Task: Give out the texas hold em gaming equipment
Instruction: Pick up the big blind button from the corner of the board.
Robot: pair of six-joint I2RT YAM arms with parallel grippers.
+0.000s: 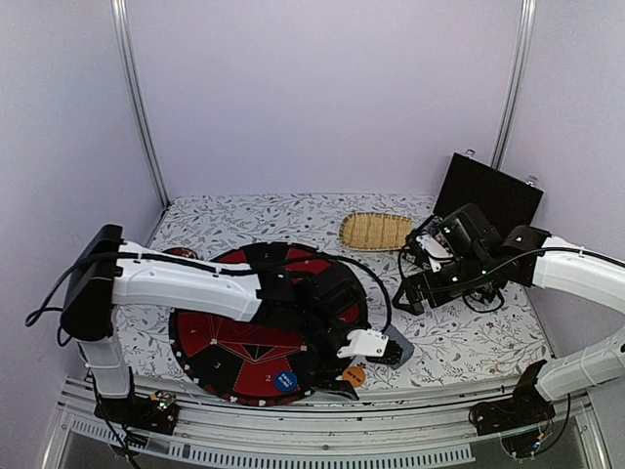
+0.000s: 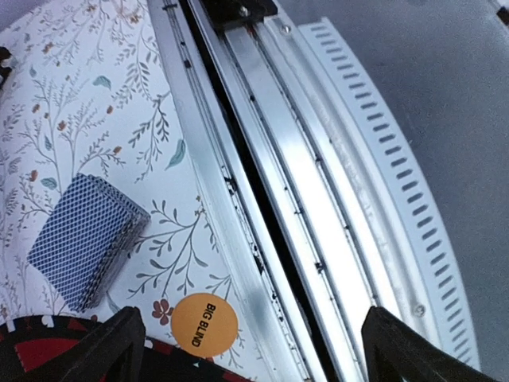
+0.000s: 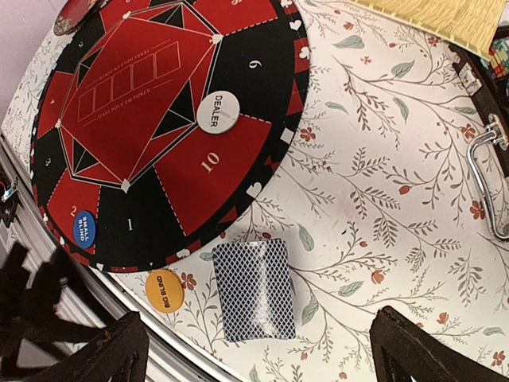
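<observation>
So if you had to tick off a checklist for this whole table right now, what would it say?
Surface: floral cloth, flat; round poker mat on its near left.
Job's things: dealer button and blue button on the mat; orange button and deck on the cloth just off its near edge.
Clutter: straw tray and open black case at the back right; red dish at the mat's far left edge.
End effectors: left end effector open by the deck; right end effector open; neither holds anything.
Cables: black leads along both arms, one looping off the left arm.
Surroundings: pale walls; metal rail along the near edge.
</observation>
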